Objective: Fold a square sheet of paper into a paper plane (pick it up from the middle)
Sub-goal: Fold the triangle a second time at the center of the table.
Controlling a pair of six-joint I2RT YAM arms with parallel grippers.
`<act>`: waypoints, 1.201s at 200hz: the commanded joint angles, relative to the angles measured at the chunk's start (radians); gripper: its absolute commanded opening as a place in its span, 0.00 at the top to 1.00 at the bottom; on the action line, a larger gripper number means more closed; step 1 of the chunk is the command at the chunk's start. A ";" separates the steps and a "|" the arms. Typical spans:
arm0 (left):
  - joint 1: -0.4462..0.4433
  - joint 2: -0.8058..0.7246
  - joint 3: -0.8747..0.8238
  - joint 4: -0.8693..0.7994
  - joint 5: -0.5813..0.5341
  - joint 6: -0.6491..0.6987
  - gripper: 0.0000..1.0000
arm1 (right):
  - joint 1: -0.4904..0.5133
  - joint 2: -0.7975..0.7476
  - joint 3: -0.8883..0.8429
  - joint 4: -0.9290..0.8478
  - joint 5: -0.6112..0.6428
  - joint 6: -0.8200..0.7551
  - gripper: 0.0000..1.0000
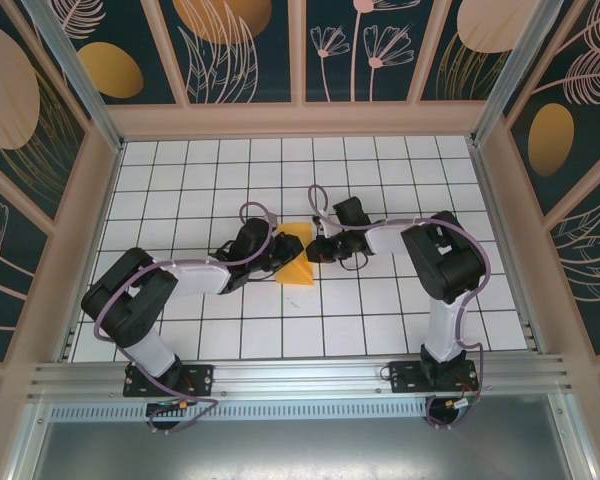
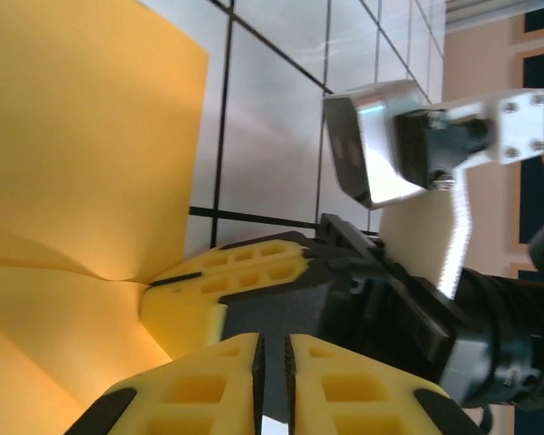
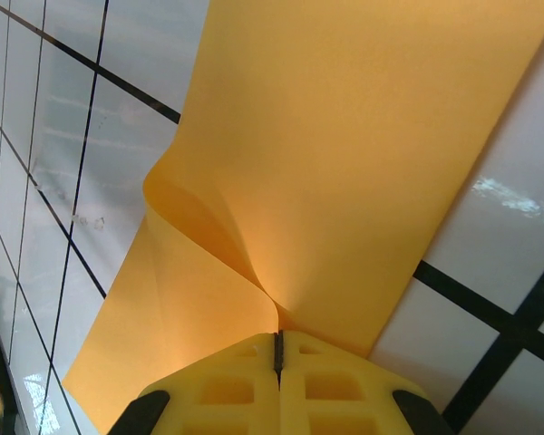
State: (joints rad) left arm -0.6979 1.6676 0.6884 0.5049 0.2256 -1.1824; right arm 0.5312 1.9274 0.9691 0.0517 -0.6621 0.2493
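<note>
Orange-yellow square sheet of paper [image 1: 296, 258], white table [image 1: 380, 185] with black grid, yellow right gripper [image 3: 277, 343], teal flower-patterned walls [image 1: 155, 45]

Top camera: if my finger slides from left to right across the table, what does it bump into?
left arm → left gripper → paper → right gripper → right arm

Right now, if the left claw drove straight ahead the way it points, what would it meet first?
Probably the right claw, whose yellow fingers lie just ahead of the left claw, shut on the thin orange-yellow square sheet of paper. Depth between them is unclear.
</note>
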 commanded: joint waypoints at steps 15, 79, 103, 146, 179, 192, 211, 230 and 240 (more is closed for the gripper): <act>-0.008 0.069 0.012 -0.008 -0.029 -0.032 0.83 | 0.010 0.041 0.013 -0.018 0.055 -0.013 1.00; -0.007 0.126 -0.004 0.027 -0.041 -0.049 0.81 | 0.030 0.046 0.013 -0.020 0.061 -0.014 1.00; -0.007 0.123 -0.016 0.002 -0.056 -0.050 0.81 | 0.033 0.048 0.016 -0.026 0.061 -0.015 1.00; -0.010 0.133 -0.034 -0.019 -0.067 -0.046 0.82 | 0.033 0.047 0.021 -0.033 0.071 -0.014 1.00; -0.012 0.145 -0.048 -0.037 -0.071 -0.046 0.83 | 0.033 0.047 0.026 -0.039 0.075 -0.013 1.00; -0.013 0.147 -0.057 -0.028 -0.071 -0.047 0.83 | 0.033 0.041 0.033 -0.042 0.075 -0.010 1.00; -0.013 0.151 -0.059 -0.026 -0.067 -0.040 0.83 | 0.033 0.020 0.052 -0.064 0.078 0.001 0.97; -0.013 0.157 -0.062 -0.024 -0.063 -0.039 0.83 | 0.028 -0.046 0.054 -0.081 0.107 0.025 0.89; -0.013 0.158 -0.062 -0.023 -0.062 -0.038 0.83 | 0.023 -0.089 0.050 -0.099 0.119 0.033 0.86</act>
State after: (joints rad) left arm -0.7033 1.7863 0.6525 0.5213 0.1715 -1.2240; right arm 0.5568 1.9266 1.0016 0.0162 -0.6044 0.2592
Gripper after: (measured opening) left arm 0.167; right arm 0.115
